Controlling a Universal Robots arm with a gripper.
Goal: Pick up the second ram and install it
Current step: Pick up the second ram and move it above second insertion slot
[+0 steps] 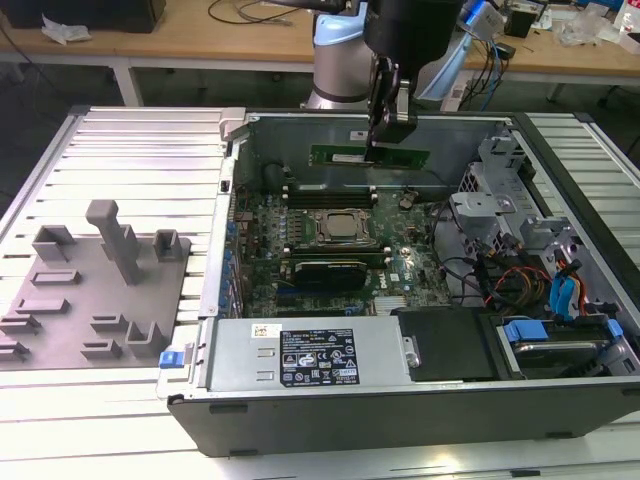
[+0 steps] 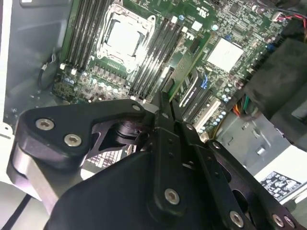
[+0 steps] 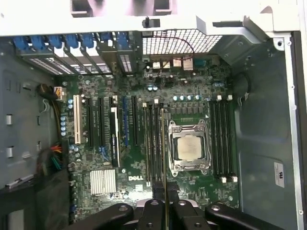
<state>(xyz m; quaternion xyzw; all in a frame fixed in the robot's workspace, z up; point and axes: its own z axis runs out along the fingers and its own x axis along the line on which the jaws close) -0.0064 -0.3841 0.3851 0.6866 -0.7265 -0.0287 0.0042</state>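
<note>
- We are gripping the second ram (image 1: 369, 156) edge-on, our gripper (image 1: 390, 135) clamped tight on it.
- We are hovering it above the motherboard (image 1: 330, 240).

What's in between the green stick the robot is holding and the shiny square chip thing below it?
In the exterior view, the green stick hangs in the gripper above the board. Between it and the chip socket lies a row of dark memory slots.

Black gripper (image 1: 392, 128) of bolted linkage plates with silver screws, on a silver-blue arm (image 1: 335, 50).
</note>
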